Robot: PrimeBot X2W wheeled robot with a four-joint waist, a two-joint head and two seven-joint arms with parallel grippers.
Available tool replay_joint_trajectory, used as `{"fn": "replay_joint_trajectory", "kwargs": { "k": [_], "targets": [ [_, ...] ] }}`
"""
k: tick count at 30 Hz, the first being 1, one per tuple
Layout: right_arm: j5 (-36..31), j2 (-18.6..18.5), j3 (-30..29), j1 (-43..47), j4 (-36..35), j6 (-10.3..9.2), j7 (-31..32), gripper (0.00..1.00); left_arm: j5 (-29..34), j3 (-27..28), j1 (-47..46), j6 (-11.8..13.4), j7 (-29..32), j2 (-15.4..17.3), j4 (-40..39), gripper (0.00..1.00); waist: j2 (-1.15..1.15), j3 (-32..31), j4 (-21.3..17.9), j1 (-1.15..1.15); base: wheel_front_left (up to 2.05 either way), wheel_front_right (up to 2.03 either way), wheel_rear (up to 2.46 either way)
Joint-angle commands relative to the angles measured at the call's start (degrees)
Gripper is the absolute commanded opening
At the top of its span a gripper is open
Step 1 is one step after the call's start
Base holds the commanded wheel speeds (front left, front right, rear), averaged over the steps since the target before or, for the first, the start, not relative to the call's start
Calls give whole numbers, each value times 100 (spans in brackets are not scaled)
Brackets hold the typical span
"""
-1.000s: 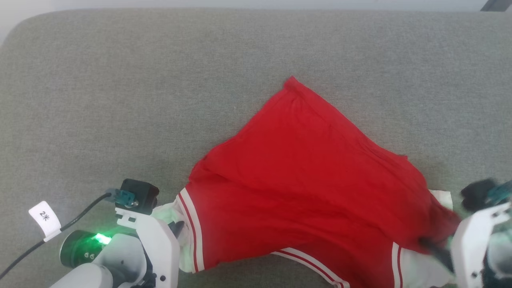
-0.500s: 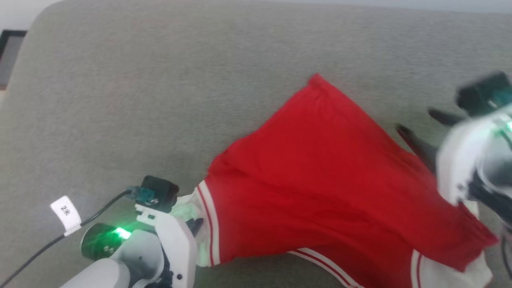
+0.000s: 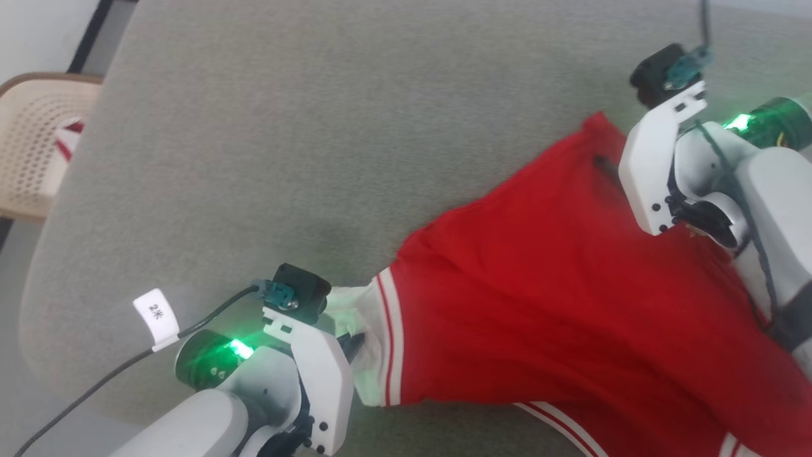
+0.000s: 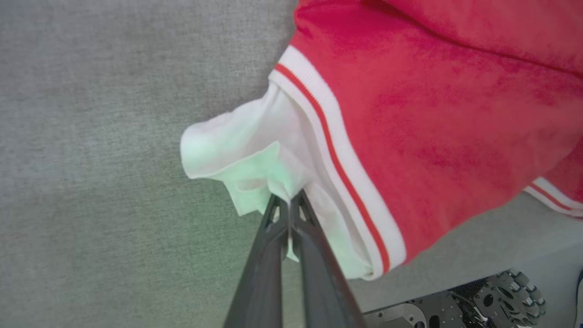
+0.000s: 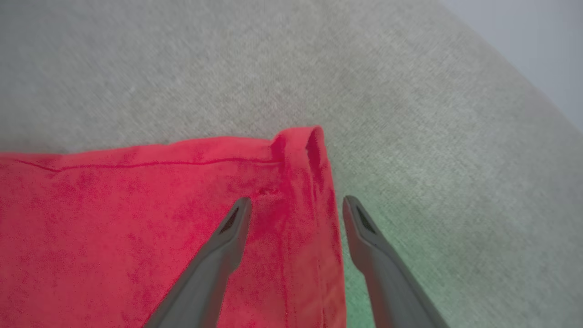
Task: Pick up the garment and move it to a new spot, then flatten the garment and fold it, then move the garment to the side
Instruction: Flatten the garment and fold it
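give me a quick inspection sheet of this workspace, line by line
surface: grey fabric cushion, rounded corners
job's things: red garment spread unevenly, wrinkled, not folded; white sleeve bunched
clutter: nothing seen
grippers: left gripper shut on the white sleeve; right gripper open, fingers straddling the garment's red hem corner
cables: black cable with white tag at left wrist
surroundings: beige perforated basket off the cushion's left; wheeled base below its edge

The red shirt (image 3: 558,304) lies rumpled and slanted on the near right part of the grey cushion (image 3: 317,158). Its white sleeve (image 4: 237,150), edged with red-white striped trim (image 4: 337,159), is bunched at the left. A hemmed red corner (image 5: 296,141) points far right.
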Motion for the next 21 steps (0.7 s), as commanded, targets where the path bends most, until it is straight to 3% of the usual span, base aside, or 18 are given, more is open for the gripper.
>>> {"fn": "replay_joint_trajectory", "kwargs": {
  "k": [1, 7, 8, 13, 21],
  "targets": [
    [29, -9, 217, -216, 309, -5, 45, 100, -19, -18, -107, -52, -41, -56, 45, 0, 0, 65, 137, 0, 0, 0, 0],
    [106, 53, 874, -603, 1423, -9, 230, 100, -47, -46, -173, -132, -94, -141, 200, 0, 0, 130, 260, 0, 0, 0, 0],
    [159, 79, 948, -640, 1592, -10, 294, 0, -56, -47, -190, -145, -100, -151, 230, 0, 0, 133, 264, 0, 0, 0, 0],
    [367, 155, 1093, -980, 1990, -10, 185, 0, -48, 48, -368, -143, -10, -84, 396, 0, 0, 71, 186, 0, 0, 0, 0],
    [710, 96, 1115, -1414, 1850, -7, -256, 0, 67, 370, -975, -41, 324, 324, 429, 0, 0, -248, -142, 0, 0, 0, 0]
  ]
}}
